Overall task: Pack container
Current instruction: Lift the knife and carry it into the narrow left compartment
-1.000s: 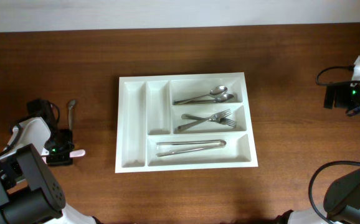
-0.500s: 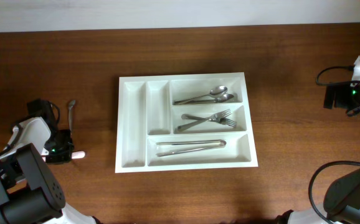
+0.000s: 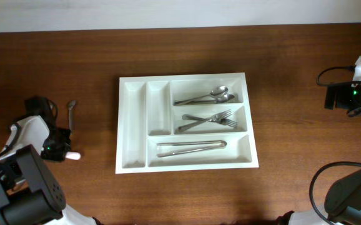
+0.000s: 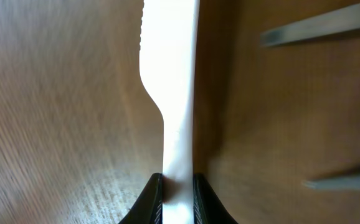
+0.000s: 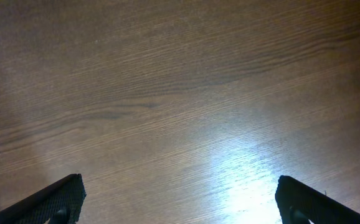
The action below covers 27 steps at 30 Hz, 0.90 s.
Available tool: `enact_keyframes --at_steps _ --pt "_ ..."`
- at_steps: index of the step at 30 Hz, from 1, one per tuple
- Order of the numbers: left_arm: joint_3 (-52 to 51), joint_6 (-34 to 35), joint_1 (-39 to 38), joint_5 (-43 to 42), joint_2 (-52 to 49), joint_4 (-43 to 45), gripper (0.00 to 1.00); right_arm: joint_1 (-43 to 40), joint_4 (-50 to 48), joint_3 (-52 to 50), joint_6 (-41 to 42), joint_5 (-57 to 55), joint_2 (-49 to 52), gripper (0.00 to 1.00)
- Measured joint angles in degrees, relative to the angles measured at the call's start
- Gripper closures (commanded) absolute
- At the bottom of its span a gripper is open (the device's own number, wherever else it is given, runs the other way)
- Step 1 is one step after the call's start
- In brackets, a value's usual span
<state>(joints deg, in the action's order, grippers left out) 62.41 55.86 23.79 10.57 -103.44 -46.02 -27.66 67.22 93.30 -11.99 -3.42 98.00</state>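
Observation:
The container (image 3: 133, 125), a large white cutlery tray, lies at the table's middle. Its wide compartments hold spoons (image 3: 205, 97), forks (image 3: 208, 120) and tongs (image 3: 191, 147); the two narrow ones look empty. My left gripper (image 3: 59, 152) is at the far left, shut on a white plastic knife (image 4: 170, 74) whose handle end sticks out toward the tray. In the left wrist view the jaws (image 4: 179, 190) clamp the knife's handle just over the wood. My right gripper (image 5: 179, 199) is open and empty over bare wood at the far right edge.
A metal utensil (image 3: 71, 115) lies on the table just beyond my left gripper; it also shows in the left wrist view (image 4: 320, 28). A black cable (image 3: 330, 74) loops by the right arm. The table's far edge meets a pale wall.
My left gripper with the white knife has shifted slightly to the left, away from the tray. The right arm and the tray have not moved.

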Motion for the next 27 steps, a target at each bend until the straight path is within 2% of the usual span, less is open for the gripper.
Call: enact_keyframes --at_steps 5,10,17,27 --pt "2.9 -7.7 -1.2 0.2 5.2 0.1 0.98 0.0 0.0 0.0 0.0 0.0 0.0 0.01" --pt "5.0 -14.8 -6.2 0.2 11.6 1.1 0.98 0.0 0.0 0.0 0.0 0.0 0.0 0.01" --pt "5.2 -22.2 -19.8 -5.9 16.3 7.7 0.98 0.0 0.0 0.0 0.0 0.0 0.0 0.01" --pt "5.2 -27.7 -40.2 -9.5 16.5 16.6 0.95 0.0 0.0 0.0 0.0 0.0 0.0 0.01"
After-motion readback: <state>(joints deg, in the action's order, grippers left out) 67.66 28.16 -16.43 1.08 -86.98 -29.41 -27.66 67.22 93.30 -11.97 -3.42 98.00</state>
